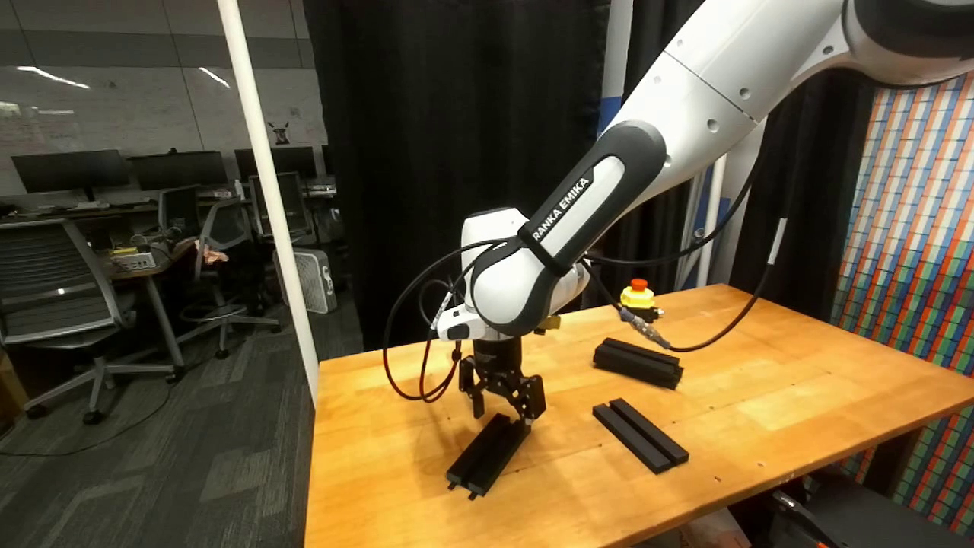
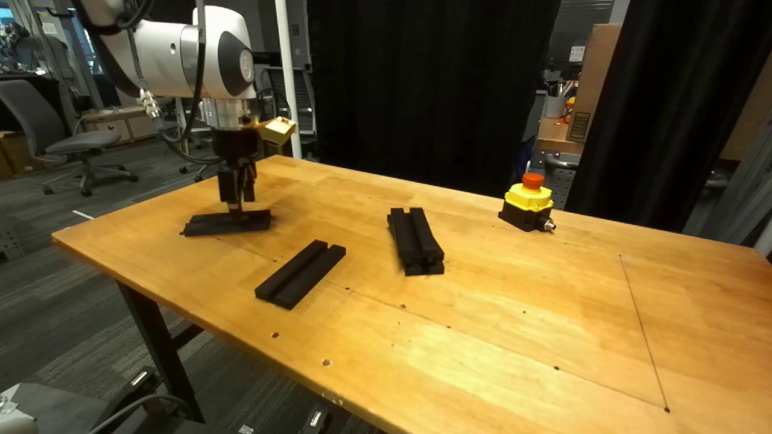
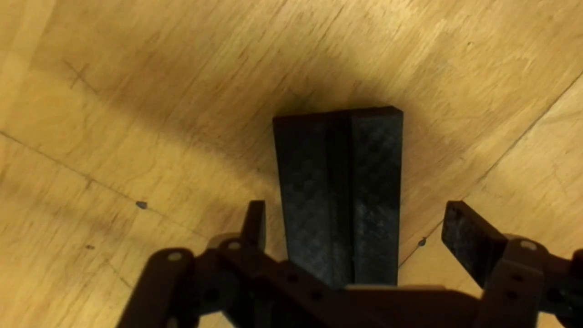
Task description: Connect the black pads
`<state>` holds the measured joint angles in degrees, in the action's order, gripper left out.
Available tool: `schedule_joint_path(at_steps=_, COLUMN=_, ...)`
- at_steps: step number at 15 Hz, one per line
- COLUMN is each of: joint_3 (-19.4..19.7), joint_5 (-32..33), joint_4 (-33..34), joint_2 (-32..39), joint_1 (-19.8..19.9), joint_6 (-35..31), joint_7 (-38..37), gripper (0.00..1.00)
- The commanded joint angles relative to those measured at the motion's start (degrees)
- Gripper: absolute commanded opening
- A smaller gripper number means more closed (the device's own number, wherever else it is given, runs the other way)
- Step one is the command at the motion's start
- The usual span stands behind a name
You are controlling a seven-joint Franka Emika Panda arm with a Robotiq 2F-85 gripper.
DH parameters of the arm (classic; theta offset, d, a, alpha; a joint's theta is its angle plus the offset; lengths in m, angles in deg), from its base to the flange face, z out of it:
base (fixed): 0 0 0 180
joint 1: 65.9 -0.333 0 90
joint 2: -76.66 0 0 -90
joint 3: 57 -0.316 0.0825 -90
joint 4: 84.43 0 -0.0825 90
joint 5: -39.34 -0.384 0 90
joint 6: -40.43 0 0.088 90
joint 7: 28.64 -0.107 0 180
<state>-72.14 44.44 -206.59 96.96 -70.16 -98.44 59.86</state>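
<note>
While the hand hangs splayed and empty over one black pad on the worktop (another pad and a black stack lie apart), a pickup seems the step; next calls for centring, lowering, gripping.

Red-and-yellow button on wooden table | black curtain behind | white pole | dark monitors | grey office chair

In the wrist view, the gripper hides one end of the black pad beneath it. Both exterior views cut off the table's nearest corner (part of the arm, too).
</note>
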Motion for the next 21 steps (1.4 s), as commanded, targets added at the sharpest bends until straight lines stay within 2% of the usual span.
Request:
schedule_joint_path(at_steps=1, joint_3=-0.09, joint_5=-1.12, joint_4=0.66, joint_2=0.51, joint_1=-0.13, joint_6=0.53, joint_7=1.31, gripper=1.00)
schedule_joint_path(at_steps=19, joint_3=-0.52, joint_5=-0.97, joint_4=2.26, joint_2=3.16, joint_1=-0.61, joint_6=-0.10, joint_7=1.01, gripper=1.00)
schedule_joint_path(at_steps=20, joint_3=-0.53, joint_5=-0.92, joint_4=2.31, joint_2=3.20, joint_1=-0.64, joint_6=-0.16, joint_7=1.01, gripper=0.76)
schedule_joint_path(at_steps=21, joint_3=-0.57, joint_5=-0.96, joint_4=2.41, joint_2=3.27, joint_1=-0.62, joint_6=-0.20, joint_7=1.08, gripper=0.74)
